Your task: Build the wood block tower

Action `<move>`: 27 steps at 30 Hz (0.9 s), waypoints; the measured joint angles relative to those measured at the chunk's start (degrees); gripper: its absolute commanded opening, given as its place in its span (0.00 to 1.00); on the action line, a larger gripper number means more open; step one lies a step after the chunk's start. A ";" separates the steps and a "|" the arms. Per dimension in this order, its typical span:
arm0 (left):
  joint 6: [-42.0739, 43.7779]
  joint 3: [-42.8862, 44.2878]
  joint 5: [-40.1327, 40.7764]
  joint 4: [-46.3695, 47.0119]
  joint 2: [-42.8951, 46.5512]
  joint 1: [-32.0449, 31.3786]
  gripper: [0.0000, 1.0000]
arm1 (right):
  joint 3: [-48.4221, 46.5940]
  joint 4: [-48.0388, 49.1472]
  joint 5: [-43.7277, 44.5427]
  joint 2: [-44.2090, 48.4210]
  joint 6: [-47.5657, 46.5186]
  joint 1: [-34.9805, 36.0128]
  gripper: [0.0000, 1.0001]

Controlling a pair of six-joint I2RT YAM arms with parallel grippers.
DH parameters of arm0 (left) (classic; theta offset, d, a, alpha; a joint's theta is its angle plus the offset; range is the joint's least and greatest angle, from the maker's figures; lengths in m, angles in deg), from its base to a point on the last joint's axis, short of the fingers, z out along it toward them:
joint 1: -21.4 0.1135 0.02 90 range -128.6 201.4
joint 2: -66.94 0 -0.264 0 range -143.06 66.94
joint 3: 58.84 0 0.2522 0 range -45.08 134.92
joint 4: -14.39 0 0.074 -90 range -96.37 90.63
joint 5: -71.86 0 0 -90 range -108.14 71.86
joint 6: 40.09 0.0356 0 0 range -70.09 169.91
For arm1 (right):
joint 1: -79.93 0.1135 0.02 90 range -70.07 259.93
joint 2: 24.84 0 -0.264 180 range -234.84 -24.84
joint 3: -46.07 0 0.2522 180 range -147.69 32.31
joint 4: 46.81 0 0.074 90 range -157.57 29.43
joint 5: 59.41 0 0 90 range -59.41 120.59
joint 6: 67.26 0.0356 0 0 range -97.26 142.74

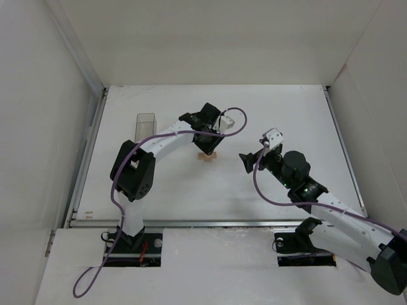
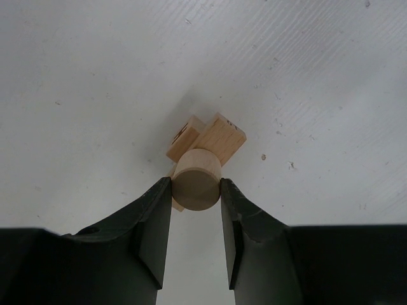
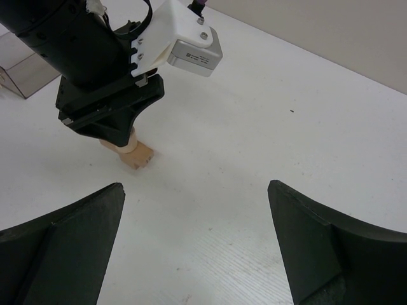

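The wood block tower (image 1: 207, 155) is a small stack of pale tan blocks (image 2: 219, 136) on the white table, just left of centre. My left gripper (image 2: 196, 187) points down at a slant over it, shut on a short wooden cylinder (image 2: 197, 179) that sits on top of the blocks below. Whether the cylinder rests on them or hovers just above, I cannot tell. In the right wrist view the stack (image 3: 137, 154) shows under the left gripper's fingers (image 3: 111, 124). My right gripper (image 3: 196, 187) hangs to the right of the stack, open wide and holding nothing.
A clear plastic box (image 1: 145, 126) stands at the back left of the table, also visible at the left edge of the right wrist view as a clear box (image 3: 19, 70). White walls enclose the table on three sides.
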 measured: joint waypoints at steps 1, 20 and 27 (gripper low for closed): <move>0.00 -0.02 0.04 -0.02 0.00 0.00 0.00 | 0.00 0.00 0.00 0.00 -0.02 0.00 1.00; 0.87 -0.59 0.28 -0.24 0.31 0.00 0.69 | 0.00 -0.11 0.63 0.46 -0.15 0.00 1.00; 0.81 -0.57 0.28 -0.59 1.07 0.00 0.83 | 0.00 -0.22 1.18 0.46 0.11 0.00 1.00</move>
